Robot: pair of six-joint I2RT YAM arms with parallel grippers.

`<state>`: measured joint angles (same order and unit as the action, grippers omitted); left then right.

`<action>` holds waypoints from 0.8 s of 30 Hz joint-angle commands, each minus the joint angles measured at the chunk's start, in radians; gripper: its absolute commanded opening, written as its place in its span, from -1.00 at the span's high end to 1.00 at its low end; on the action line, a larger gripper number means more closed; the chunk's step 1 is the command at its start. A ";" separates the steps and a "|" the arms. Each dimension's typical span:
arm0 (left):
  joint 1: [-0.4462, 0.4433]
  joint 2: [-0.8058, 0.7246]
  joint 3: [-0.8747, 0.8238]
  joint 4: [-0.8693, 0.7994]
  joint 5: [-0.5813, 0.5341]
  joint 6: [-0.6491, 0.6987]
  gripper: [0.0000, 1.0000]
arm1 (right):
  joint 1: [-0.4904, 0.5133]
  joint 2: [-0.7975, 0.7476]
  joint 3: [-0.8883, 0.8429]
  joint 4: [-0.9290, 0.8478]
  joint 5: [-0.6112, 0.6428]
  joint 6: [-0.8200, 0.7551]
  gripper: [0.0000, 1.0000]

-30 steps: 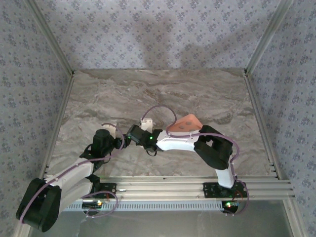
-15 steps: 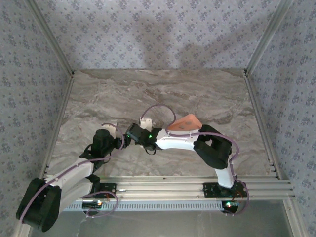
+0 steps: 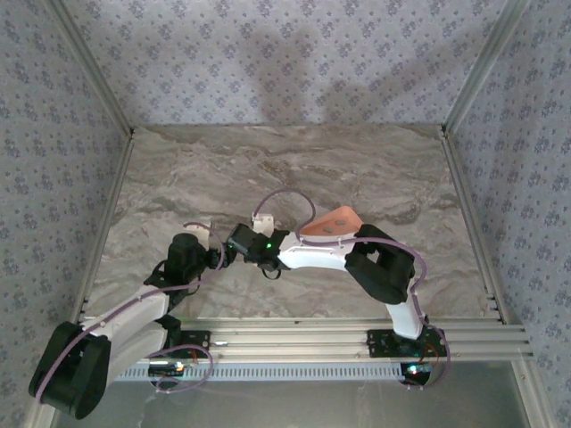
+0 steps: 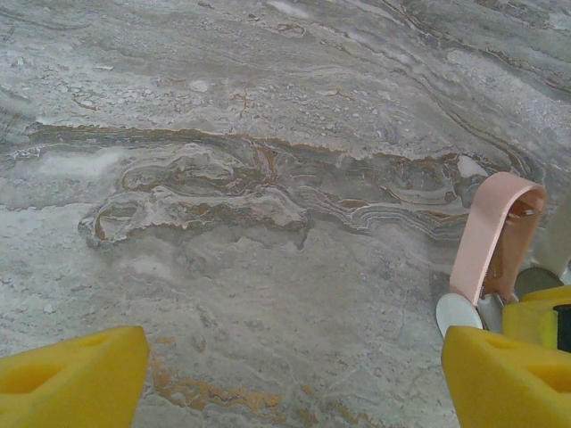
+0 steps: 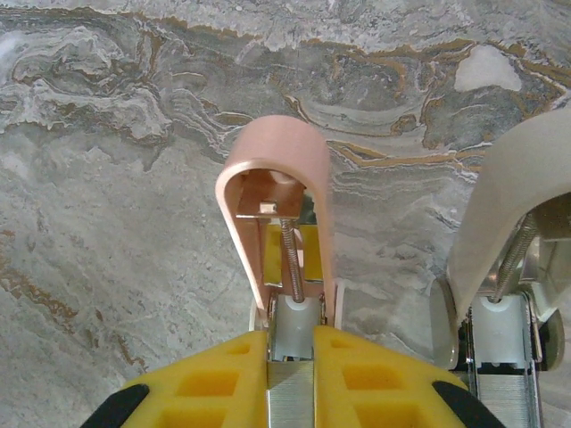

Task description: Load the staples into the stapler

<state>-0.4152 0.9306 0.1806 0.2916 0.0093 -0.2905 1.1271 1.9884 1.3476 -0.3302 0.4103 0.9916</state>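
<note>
The stapler is salmon pink and stands with its lid swung up, so its spring and open channel show. My right gripper is shut on a grey metallic strip of staples, held end-on at the mouth of that channel. The stapler's raised lid also shows at the right edge of the left wrist view. My left gripper is open over bare marble just left of it, with nothing between its yellow fingers. From above, the two grippers meet near the table's near-middle, the left gripper beside the right gripper.
A second, cream-white stapler stands open just right of the pink one. A salmon-pink tray lies behind the right arm, partly covered by it. The marble table stretches free toward the back wall. Metal frame rails run along both sides.
The right arm has barely moved, still holding the staples. The left arm has stayed where it was.
</note>
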 commanded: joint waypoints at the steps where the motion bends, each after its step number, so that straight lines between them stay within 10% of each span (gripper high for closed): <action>1: -0.001 -0.018 -0.003 0.023 -0.012 -0.011 -0.71 | -0.003 0.014 0.029 -0.053 0.008 0.029 0.66; 24: -0.002 -0.022 -0.005 0.026 -0.015 -0.009 -0.72 | 0.002 0.038 0.062 -0.151 -0.014 0.036 0.66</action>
<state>-0.4152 0.9218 0.1806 0.2920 0.0090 -0.2905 1.1282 2.0056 1.3922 -0.4244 0.3985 1.0065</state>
